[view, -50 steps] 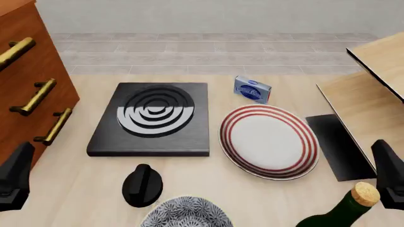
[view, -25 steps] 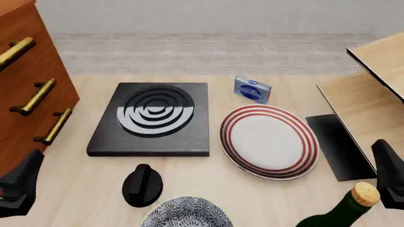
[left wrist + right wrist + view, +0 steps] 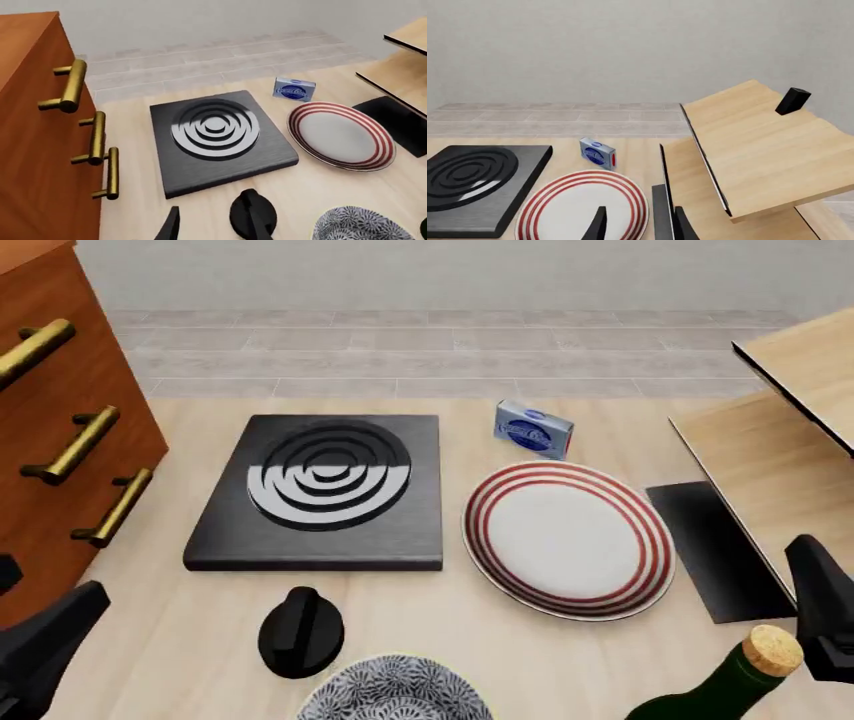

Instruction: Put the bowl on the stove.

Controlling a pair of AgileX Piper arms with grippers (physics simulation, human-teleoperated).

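Bowl [image 3: 392, 690] lies at the near table edge, right of the left gripper [image 3: 213, 227] and nearer it than the right gripper [image 3: 637, 225] — both empty, fingers apart. Stove [image 3: 320, 490] sits beyond the bowl, slightly left.

Kitchen: stove [image 3: 320, 492], plate [image 3: 570, 538], drawers [image 3: 60, 430].

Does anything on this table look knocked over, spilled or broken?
Nothing stands out. The stove, the plate, the bowl and the corked bottle all sit upright and whole, with no spills showing.
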